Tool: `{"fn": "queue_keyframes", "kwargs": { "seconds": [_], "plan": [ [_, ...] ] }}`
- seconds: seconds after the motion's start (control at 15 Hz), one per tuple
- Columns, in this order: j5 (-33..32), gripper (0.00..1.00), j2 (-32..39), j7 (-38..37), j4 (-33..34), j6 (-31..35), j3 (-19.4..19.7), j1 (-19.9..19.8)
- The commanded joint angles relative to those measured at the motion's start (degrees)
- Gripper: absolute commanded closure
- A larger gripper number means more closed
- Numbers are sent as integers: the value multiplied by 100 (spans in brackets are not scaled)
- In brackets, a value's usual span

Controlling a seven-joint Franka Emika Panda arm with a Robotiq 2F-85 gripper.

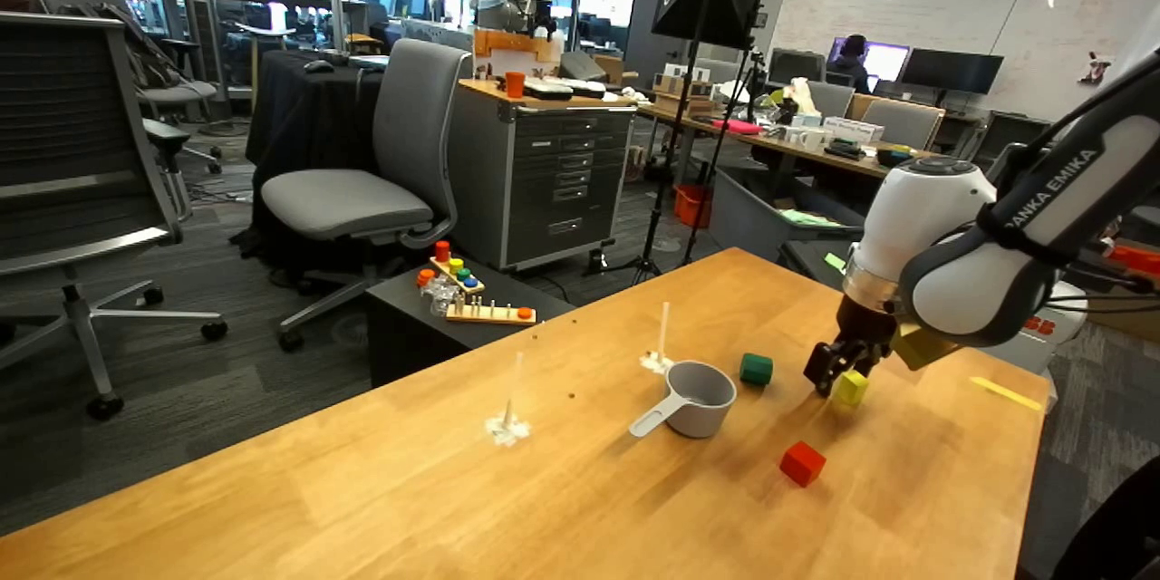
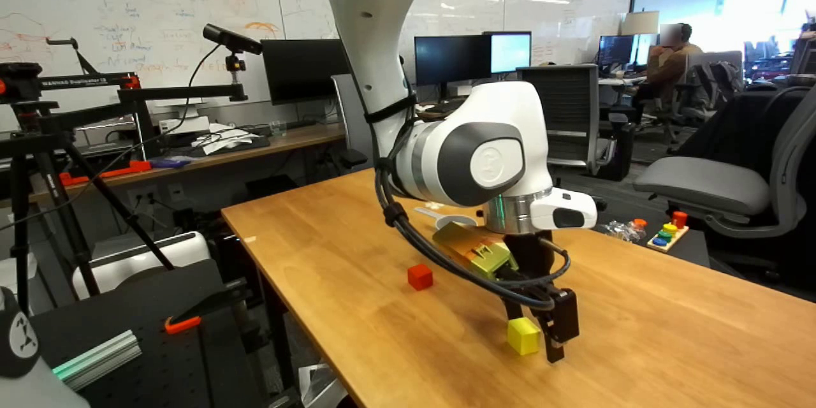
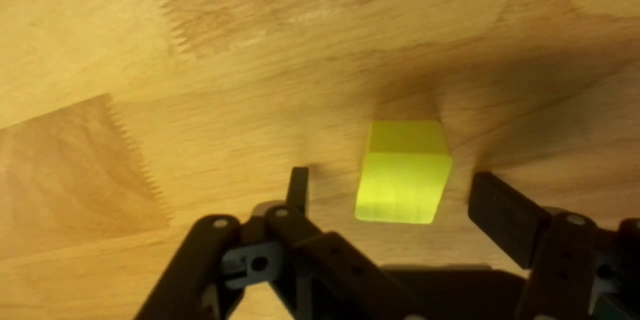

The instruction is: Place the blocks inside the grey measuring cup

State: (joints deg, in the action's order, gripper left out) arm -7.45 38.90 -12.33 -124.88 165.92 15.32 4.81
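Note:
In the wrist view the yellow block (image 3: 404, 185) rests on the table between the two fingers of my gripper (image 3: 390, 174). A gap shows on each side of it, so the jaws stand open around the block without touching it. Both exterior views show the gripper low at the table by the yellow block (image 1: 850, 388). The red block (image 1: 803, 464) lies apart, also seen in an exterior view (image 2: 420, 276). A dark green block (image 1: 756, 369) sits between the gripper and the grey measuring cup (image 1: 700, 420). The cup stands upright, handle outward; the arm partly hides the cup (image 2: 454, 221) in an exterior view.
Two thin upright sticks, a nearer stick (image 1: 509, 399) and a farther stick (image 1: 664, 331), rise from the wooden table (image 1: 381, 471) near the cup. Colourful toys (image 1: 489, 314) lie on a low black box beyond the table edge. Yellow tape (image 1: 1006, 393) marks the table near the arm.

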Motion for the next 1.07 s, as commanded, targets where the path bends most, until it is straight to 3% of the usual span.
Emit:
{"fn": "queue_keyframes", "kwargs": {
  "seconds": [0.0,0.33,1.0],
  "plan": [
    [125,51,-11,-151,-93,105,87,121],
    [241,87,-42,-237,-48,-30,100,72],
    [325,89,-124,-420,53,-154,165,281]
  ]
}}
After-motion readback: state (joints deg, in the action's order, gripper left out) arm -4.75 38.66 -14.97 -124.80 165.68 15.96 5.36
